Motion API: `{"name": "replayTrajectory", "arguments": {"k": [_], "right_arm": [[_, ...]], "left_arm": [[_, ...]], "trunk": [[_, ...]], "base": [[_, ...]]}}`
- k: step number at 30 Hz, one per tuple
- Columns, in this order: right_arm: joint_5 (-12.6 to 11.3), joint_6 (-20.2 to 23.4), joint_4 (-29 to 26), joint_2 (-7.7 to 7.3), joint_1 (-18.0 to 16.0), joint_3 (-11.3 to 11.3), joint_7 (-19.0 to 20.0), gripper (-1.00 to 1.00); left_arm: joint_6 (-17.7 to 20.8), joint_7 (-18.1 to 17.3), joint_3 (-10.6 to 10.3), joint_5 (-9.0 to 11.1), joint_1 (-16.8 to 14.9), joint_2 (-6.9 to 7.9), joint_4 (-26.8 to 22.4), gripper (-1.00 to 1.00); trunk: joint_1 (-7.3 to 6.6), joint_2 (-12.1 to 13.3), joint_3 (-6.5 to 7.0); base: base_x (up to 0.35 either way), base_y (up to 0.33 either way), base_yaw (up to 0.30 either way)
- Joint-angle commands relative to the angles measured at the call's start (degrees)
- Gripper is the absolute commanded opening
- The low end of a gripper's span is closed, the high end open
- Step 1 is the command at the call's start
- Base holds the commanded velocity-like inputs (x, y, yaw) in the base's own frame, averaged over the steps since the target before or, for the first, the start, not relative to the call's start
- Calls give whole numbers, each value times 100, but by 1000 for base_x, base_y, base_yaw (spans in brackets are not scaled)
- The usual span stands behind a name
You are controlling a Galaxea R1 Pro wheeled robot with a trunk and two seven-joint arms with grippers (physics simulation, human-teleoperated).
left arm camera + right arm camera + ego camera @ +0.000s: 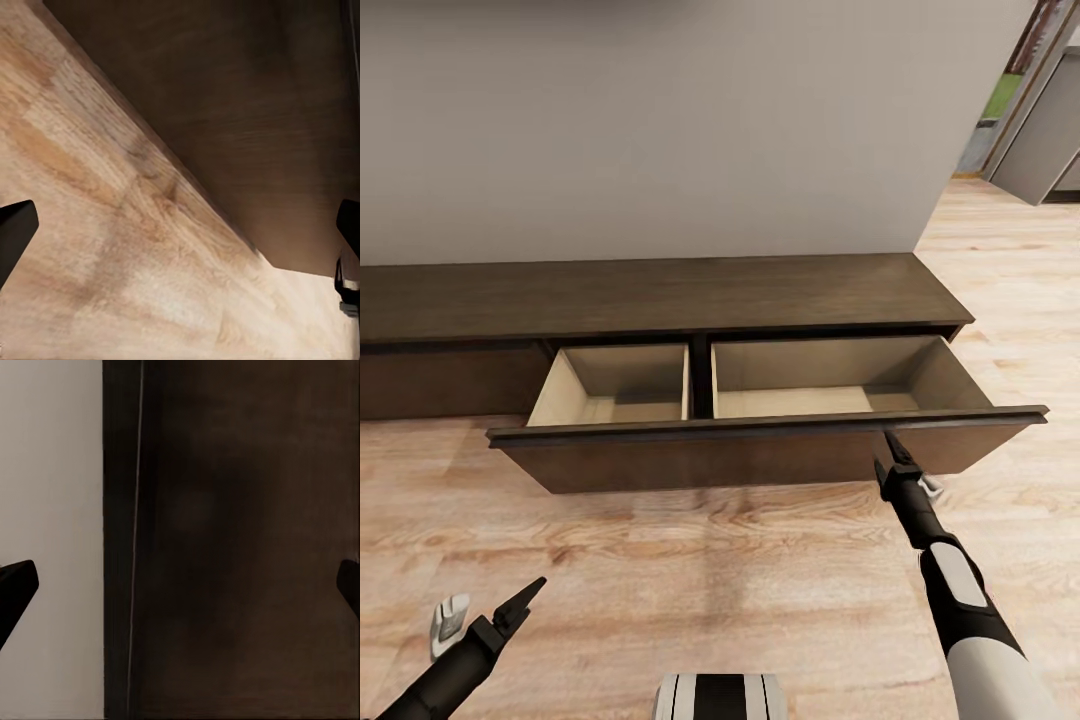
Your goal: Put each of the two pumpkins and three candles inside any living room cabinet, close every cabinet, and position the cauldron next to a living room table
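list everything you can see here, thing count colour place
cabinet: one, dark brown, long and low against the wall
drawer: one, pulled open, dark front, two pale wood compartments, nothing visible inside
wall: one, grey, behind the cabinet
floor: light wood planks, in front
left end effector: black, open, low over the floor
right end effector: black, open, at the drawer front's top edge
robot body: white and black, bottom centre

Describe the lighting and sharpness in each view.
Head view: even, soft light, no glare; the open drawer shades the floor under its front. Left wrist view: close, soft-edged, the drawer front dark over the lit floor. Right wrist view: dim, nearly featureless dark wood beside a pale strip.
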Motion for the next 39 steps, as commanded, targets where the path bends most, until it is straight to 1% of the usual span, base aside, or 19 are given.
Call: {"name": "replayTrajectory", "arguments": {"k": [1,4,10,11,14,15,16,17,18,19,21,22,23,24,25,28,31,35,39], "right_arm": [[-64,67,-309,27,158,-9,-315,100],[-78,78,-967,107,494,-8,-735,100],[-40,143,-3207,721,1420,61,-1050,100],[-23,194,-3739,837,1661,252,-1099,100],[53,252,-4250,912,1994,751,-1243,100],[211,268,-4446,927,2207,1104,-1332,100],[339,274,-4516,920,2311,1265,-1364,100],[513,278,-4572,895,2410,1413,-1390,100],[1064,276,-4652,814,2584,1742,-1426,100],[1413,280,-4680,775,2648,1944,-1441,100],[2992,397,-4750,689,2746,2774,-1558,100],[3353,489,-4760,685,2749,2939,-1597,100],[4172,887,-4781,697,2698,3297,-1715,100],[4374,1047,-4784,702,2662,3398,-1767,100],[4725,1371,-4788,710,2570,3609,-1905,100],[5267,1843,-4793,692,2410,4088,-2301,100],[5600,2074,-4794,697,2344,4548,-2797,100],[5746,2147,-4795,681,2334,5025,-3110,100],[5789,2175,-4795,677,2332,5209,-3201,100]], "left_arm": [[32,-6,5,43,0,-2,46,100],[-66,-26,5,47,0,-2,129,100],[-188,-32,-3,57,0,-2,155,100],[-197,-17,-4,52,0,-2,158,100],[-204,0,1,43,0,-2,173,100],[-207,4,10,41,0,-2,185,100],[-208,8,16,40,0,0,189,100],[-211,12,21,37,0,0,193,100],[-212,22,26,35,0,1,198,100],[-212,27,29,33,0,2,200,100],[-212,30,18,31,2,-3,204,100],[-212,26,15,32,8,-10,205,100],[-214,37,22,30,90,-43,206,100],[-214,49,32,29,125,-47,206,100],[-213,99,56,32,186,-41,175,100],[-213,327,122,21,295,-43,-35,100],[-220,919,117,-296,357,-81,-241,100],[-275,1487,104,-606,379,-225,-310,100],[-309,1676,118,-715,385,-340,-316,100]], "trunk": [[-1,-1,-3],[-1,-1,-3],[-1,-1,-3],[-1,-1,-3],[-1,-1,-3],[-1,-1,-3],[-1,-1,-3],[-1,-1,-3],[-1,-1,-3],[-3,0,19],[-8,3,64],[-11,4,86],[-13,5,108],[-16,7,130],[-19,8,152],[-26,12,219],[-34,16,285],[-44,22,374],[-55,27,462]], "base": [[0,0,0],[-64,-30,0],[-236,-131,0],[-281,-156,0],[-261,-136,0],[-149,-74,0],[-119,-59,0],[-95,-48,0],[-61,-30,0],[-49,-24,0],[-26,-13,0],[-16,-8,0],[-8,-4,0],[-7,-3,0],[-4,-2,0],[-2,-1,0],[0,0,0],[0,0,0],[0,0,0]]}}
